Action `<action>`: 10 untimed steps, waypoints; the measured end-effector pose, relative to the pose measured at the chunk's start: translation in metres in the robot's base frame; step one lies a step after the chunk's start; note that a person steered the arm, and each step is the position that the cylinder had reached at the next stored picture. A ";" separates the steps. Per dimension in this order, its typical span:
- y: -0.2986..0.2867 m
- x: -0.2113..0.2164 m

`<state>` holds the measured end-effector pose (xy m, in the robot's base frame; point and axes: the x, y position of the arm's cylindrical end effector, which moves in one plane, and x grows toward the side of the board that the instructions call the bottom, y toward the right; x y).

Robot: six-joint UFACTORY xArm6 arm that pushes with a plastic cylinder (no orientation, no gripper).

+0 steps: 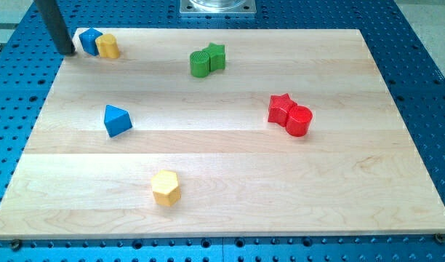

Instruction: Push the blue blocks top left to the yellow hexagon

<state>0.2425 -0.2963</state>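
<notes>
My tip (67, 52) is at the board's top-left corner, just left of a blue block (89, 40) that touches a yellow block (108, 46) on its right. A blue triangular block (117, 120) lies at the left middle of the board. The yellow hexagon (166, 188) lies near the view's bottom, below and right of the blue triangular block.
A green pair, a cylinder (200, 63) and a star (216, 55), sits at the top centre. A red star (281, 108) and a red cylinder (299, 120) touch at the right. The wooden board (230, 160) rests on a blue perforated table.
</notes>
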 end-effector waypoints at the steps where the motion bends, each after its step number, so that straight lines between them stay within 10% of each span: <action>1: 0.006 -0.026; 3: 0.053 -0.036; 8: 0.030 0.124; 10: 0.068 0.105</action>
<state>0.3480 -0.2285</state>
